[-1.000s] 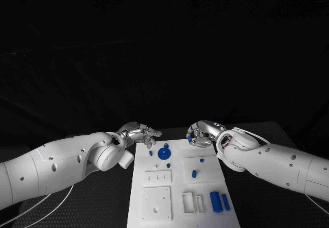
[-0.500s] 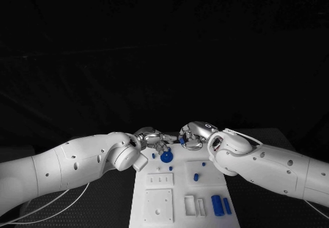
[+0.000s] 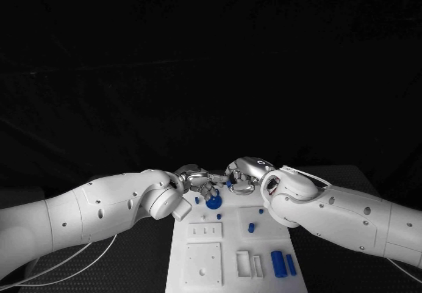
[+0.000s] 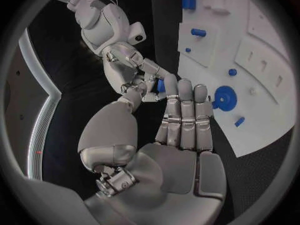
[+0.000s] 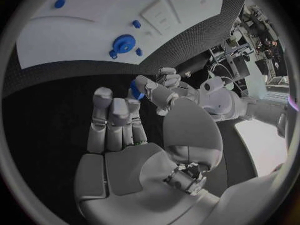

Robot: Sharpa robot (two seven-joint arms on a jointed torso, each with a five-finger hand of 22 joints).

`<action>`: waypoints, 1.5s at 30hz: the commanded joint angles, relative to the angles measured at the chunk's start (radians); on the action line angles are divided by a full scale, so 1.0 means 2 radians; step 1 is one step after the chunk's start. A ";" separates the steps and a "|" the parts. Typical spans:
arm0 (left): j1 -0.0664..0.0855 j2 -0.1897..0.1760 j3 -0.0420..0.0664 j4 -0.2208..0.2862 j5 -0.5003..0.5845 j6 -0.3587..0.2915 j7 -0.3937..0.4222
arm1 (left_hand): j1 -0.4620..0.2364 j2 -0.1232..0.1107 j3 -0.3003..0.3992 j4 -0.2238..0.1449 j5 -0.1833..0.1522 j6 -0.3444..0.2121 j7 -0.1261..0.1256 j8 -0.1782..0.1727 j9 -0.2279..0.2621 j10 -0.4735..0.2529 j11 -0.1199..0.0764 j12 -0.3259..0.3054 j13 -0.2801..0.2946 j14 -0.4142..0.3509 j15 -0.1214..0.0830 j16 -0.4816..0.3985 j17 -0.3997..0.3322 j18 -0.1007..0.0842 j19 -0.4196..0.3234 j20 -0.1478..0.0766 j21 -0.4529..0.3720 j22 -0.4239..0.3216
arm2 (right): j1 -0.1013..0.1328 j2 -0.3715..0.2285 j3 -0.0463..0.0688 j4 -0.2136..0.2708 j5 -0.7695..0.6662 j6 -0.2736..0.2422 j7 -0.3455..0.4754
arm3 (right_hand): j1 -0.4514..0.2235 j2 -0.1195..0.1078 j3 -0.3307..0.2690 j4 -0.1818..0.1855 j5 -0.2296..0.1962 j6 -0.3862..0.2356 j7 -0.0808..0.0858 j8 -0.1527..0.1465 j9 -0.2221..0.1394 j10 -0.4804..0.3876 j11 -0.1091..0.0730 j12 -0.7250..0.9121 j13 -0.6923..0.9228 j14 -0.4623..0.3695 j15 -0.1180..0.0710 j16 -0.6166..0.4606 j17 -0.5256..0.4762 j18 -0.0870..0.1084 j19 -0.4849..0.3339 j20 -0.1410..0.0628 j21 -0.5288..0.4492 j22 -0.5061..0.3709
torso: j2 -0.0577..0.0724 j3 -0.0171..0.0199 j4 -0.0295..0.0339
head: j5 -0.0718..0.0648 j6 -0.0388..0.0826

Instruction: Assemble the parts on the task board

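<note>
Handover geometry: small blue part (image 5: 135, 89) sits between both hands above the task board's (image 3: 264, 235) far edge. Right hand pinches it; left hand faces it, partly open, holding nothing.

Scene dim, backdrop near black. Task board (image 3: 230, 244) brightest surface, lit from above. Soft sheen on left hand (image 4: 164, 150) and right hand (image 5: 134, 160). Wrist views bend straight edges toward rim.

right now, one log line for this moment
left hand: reaches toward small blue part | right hand: fingers hold that part | white task board: round blue disc seated
</note>
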 commanded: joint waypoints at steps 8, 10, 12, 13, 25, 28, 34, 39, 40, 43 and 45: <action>0.001 0.005 0.000 0.000 -0.007 0.002 -0.010 | 0.000 0.006 0.001 0.002 -0.002 0.004 -0.003 -0.001 0.002 -0.006 -0.001 0.004 0.004 -0.004 0.000 0.005 -0.003 -0.004 -0.004 -0.015 0.005 0.010 | 0.000 0.005 0.000 0.006 -0.011 0.008 -0.005 | -0.004 0.000 0.003 0.000 0.005 0.076 0.018 0.000 0.010 0.003 0.001 -0.003 0.000 0.004 -0.001 -0.002 0.001 0.003 0.003 0.000 0.001 0.008 | 0.000 -0.0003 0.0006 | 0.000 -0.002; 0.001 0.005 0.000 -0.001 -0.007 0.002 -0.011 | -0.001 0.006 0.000 0.002 -0.002 0.004 -0.003 -0.001 0.002 -0.006 -0.001 0.005 0.004 -0.004 0.000 0.006 -0.003 -0.004 -0.004 -0.015 0.005 0.010 | 0.000 0.005 0.000 0.007 -0.011 0.009 -0.005 | -0.004 0.000 0.004 0.000 0.005 0.076 0.018 -0.001 0.010 0.003 0.001 -0.003 0.000 0.004 -0.001 -0.002 0.001 0.003 0.003 0.000 0.001 0.008 | 0.000 -0.0003 0.0004 | 0.000 -0.002; 0.001 0.005 0.000 -0.002 -0.007 0.001 -0.011 | -0.001 0.007 0.000 0.003 -0.002 0.004 -0.003 -0.002 0.002 -0.006 -0.001 0.005 0.005 -0.004 0.000 0.006 -0.003 -0.004 -0.004 -0.015 0.005 0.010 | 0.000 0.006 0.000 0.010 -0.011 0.009 -0.005 | -0.004 0.000 0.004 0.000 0.005 0.076 0.018 -0.001 0.010 0.003 0.001 -0.003 0.000 0.004 -0.001 -0.003 0.001 0.003 0.003 0.000 0.001 0.008 | 0.000 -0.0007 0.0001 | 0.000 -0.002; 0.001 0.005 0.000 -0.003 -0.007 0.002 -0.011 | -0.001 0.007 0.000 0.003 -0.002 0.004 -0.003 -0.002 0.002 -0.006 -0.001 0.005 0.005 -0.004 0.000 0.006 -0.003 -0.004 -0.004 -0.015 0.005 0.010 | 0.000 0.006 0.000 0.011 -0.011 0.010 -0.005 | -0.004 0.000 0.004 0.000 0.005 0.076 0.018 -0.001 0.011 0.003 0.001 -0.003 0.000 0.004 -0.001 -0.003 0.001 0.003 0.003 0.000 0.001 0.008 | 0.000 -0.0008 0.0002 | 0.000 -0.002; 0.001 0.007 0.000 -0.003 -0.009 0.008 -0.017 | 0.004 0.020 -0.001 0.001 -0.001 0.009 -0.004 0.000 0.004 -0.008 -0.003 0.009 0.009 -0.005 -0.001 0.010 -0.006 -0.004 -0.006 -0.015 0.008 0.010 | 0.000 0.007 0.000 0.014 -0.011 0.013 -0.007 | -0.004 0.000 0.004 0.000 0.006 0.076 0.018 -0.001 0.011 0.003 0.001 -0.003 0.000 0.004 -0.001 -0.003 0.001 0.003 0.004 0.000 0.001 0.008 | 0.000 -0.0010 0.0001 | 0.000 -0.002; 0.001 0.008 0.000 -0.003 -0.009 0.010 -0.016 | 0.008 0.027 -0.002 -0.003 -0.001 0.011 -0.005 0.000 0.004 -0.009 -0.003 0.010 0.011 -0.005 -0.001 0.012 -0.008 -0.004 -0.007 -0.016 0.010 0.010 | 0.000 0.010 0.000 0.012 -0.011 0.014 -0.007 | -0.004 0.000 0.004 0.000 0.006 0.076 0.018 -0.001 0.011 0.003 0.001 -0.004 0.000 0.004 -0.001 -0.003 0.001 0.003 0.004 0.000 0.001 0.008 | 0.001 -0.0010 0.0001 | 0.000 -0.002; 0.001 0.008 0.000 -0.002 -0.009 0.011 -0.014 | 0.015 0.041 -0.003 -0.013 -0.001 0.015 -0.006 0.001 0.005 -0.011 -0.004 0.012 0.013 -0.006 -0.001 0.015 -0.012 -0.004 -0.009 -0.016 0.012 0.009 | 0.000 0.014 0.000 0.010 -0.011 0.017 -0.006 | -0.004 0.000 0.004 0.000 0.006 0.076 0.018 -0.001 0.011 0.003 0.001 -0.004 0.000 0.004 -0.001 -0.003 0.001 0.003 0.004 0.000 0.001 0.008 | 0.001 -0.0007 0.0002 | -0.001 -0.003; 0.001 0.008 0.000 -0.002 -0.009 0.011 -0.014 | 0.026 0.057 -0.001 -0.028 0.000 0.020 -0.007 0.001 0.006 -0.012 -0.005 0.013 0.015 -0.007 -0.001 0.018 -0.017 -0.005 -0.011 -0.016 0.015 0.009 | 0.000 0.015 0.000 0.009 -0.010 0.019 -0.006 | -0.004 0.000 0.004 0.001 0.007 0.076 0.018 -0.001 0.011 0.003 0.001 -0.004 0.000 0.004 -0.001 -0.003 0.001 0.003 0.004 0.000 0.001 0.008 | 0.001 -0.0005 0.0006 | 0.000 -0.003; 0.001 0.008 0.000 -0.002 -0.009 0.011 -0.014 | 0.027 0.060 -0.001 -0.030 0.000 0.020 -0.007 0.001 0.006 -0.012 -0.005 0.013 0.015 -0.007 -0.001 0.018 -0.018 -0.005 -0.011 -0.016 0.015 0.008 | 0.000 0.015 0.000 0.009 -0.010 0.019 -0.006 | -0.005 0.000 0.004 0.001 0.007 0.076 0.018 -0.001 0.011 0.003 0.001 -0.004 0.000 0.004 -0.001 -0.003 0.001 0.003 0.004 0.000 0.001 0.008 | 0.001 -0.0005 0.0006 | 0.000 -0.003; 0.001 0.008 0.000 -0.004 -0.009 0.012 -0.013 | 0.034 0.070 0.002 -0.040 0.001 0.023 -0.007 0.001 0.007 -0.012 -0.005 0.013 0.016 -0.007 -0.001 0.020 -0.020 -0.006 -0.012 -0.016 0.016 0.008 | 0.000 0.014 -0.001 0.009 -0.010 0.020 -0.006 | -0.005 0.000 0.005 0.001 0.007 0.076 0.018 -0.001 0.011 0.003 0.001 -0.004 0.000 0.004 -0.001 -0.003 0.001 0.003 0.004 0.000 0.001 0.008 | 0.001 -0.0005 0.0002 | 0.000 -0.004; 0.001 0.008 0.000 -0.004 -0.009 0.010 -0.013 | 0.037 0.076 0.005 -0.045 0.002 0.025 -0.008 0.001 0.007 -0.012 -0.005 0.013 0.016 -0.008 -0.001 0.021 -0.022 -0.006 -0.013 -0.016 0.017 0.008 | 0.000 0.014 -0.001 0.009 -0.009 0.021 -0.006 | -0.005 0.000 0.005 0.001 0.007 0.076 0.018 -0.001 0.011 0.003 0.001 -0.004 0.000 0.004 -0.001 -0.003 0.001 0.003 0.004 0.000 0.001 0.008 | 0.001 -0.0004 0.0000 | 0.000 -0.004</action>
